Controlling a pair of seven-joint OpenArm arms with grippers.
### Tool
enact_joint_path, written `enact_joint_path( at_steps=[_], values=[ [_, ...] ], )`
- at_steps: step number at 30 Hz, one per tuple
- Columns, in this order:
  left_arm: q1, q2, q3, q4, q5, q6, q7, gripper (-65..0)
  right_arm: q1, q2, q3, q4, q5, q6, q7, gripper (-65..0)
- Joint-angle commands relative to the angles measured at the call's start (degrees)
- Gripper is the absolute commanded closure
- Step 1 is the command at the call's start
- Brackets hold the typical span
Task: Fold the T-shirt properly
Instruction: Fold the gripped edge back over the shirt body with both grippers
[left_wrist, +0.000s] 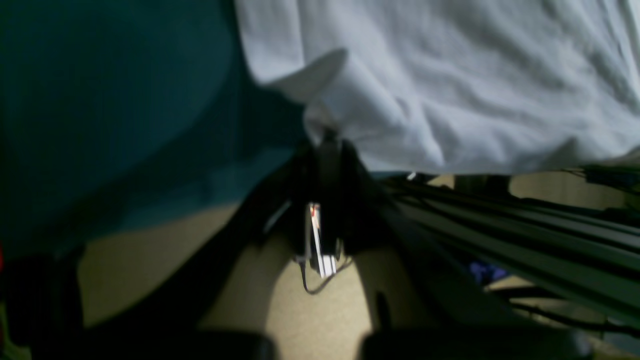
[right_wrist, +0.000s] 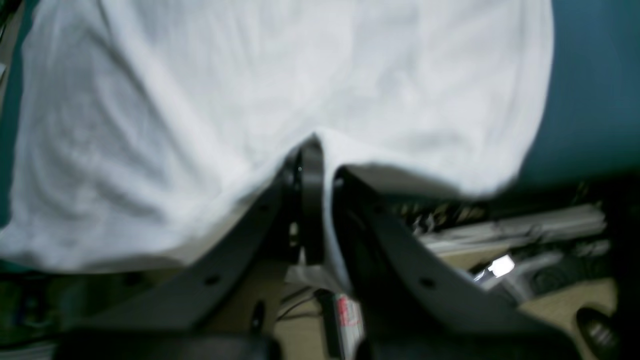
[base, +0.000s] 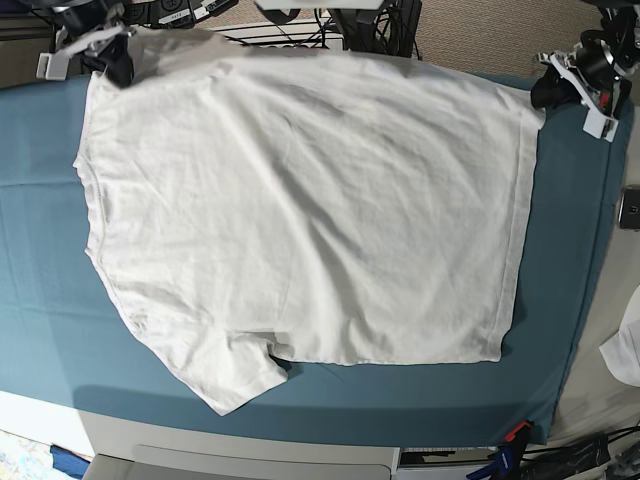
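Left gripper (left_wrist: 327, 137) closed on a corner of the T-shirt (base: 300, 210), cloth bunched right at the fingertips; in the base view it sits at the table's far right corner (base: 548, 88), pinching the hem corner there; right gripper (right_wrist: 317, 145) likewise clamped on the shirt edge, a fold of white fabric running down between the dark fingers (right_wrist: 310, 200); in the base view it is at the far left corner (base: 112, 62), near the shoulder end, though which seam it holds is too blurred to tell; shirt spread wide and mostly flat on the teal table cover (base: 40, 260), far edge stretched between both grippers, a sleeve (base: 235, 375) lying toward the near edge, light wrinkles across the body; a white scrap of cloth (base: 625, 345) lies off the cover at the right, well apart.
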Motion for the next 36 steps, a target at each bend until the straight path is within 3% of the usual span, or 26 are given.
enact_joint_path(
  at_steps=[1,10,15,20,25,36],
  values=[
    [-0.5,-1.0,-0.7,0.6,0.0,-0.2,-1.6,0.0,0.7,0.6,0.4,0.7,-0.5,0.1,1.8,0.0],
    [-6.9,-1.0,-0.6,-3.7,1.6,0.4,-2.4,0.0,12.5,0.6,0.3,0.7,-12.3,-4.0,5.8,0.0],
    [-9.3,-1.0,-0.3,-5.7,1.6,0.4,-2.6,0.0,14.9,0.6,-2.5,0.6,-17.7,-5.7,8.3,0.0],
    [-11.9,-1.1,5.1,-6.2,5.4,0.5,-4.0,0.0,15.4,0.6,-9.0,0.6,-24.3,-6.4,12.3,0.0],
    [-15.5,-1.1,10.7,-6.2,11.0,4.1,-5.3,0.0,18.7,0.7,-12.7,0.6,-30.5,-8.7,13.6,0.0],
    [-18.8,-1.4,11.0,-6.2,14.6,7.5,-6.3,0.0,26.3,3.7,-12.8,-3.7,-30.6,-8.8,14.0,0.0]
  ],
)
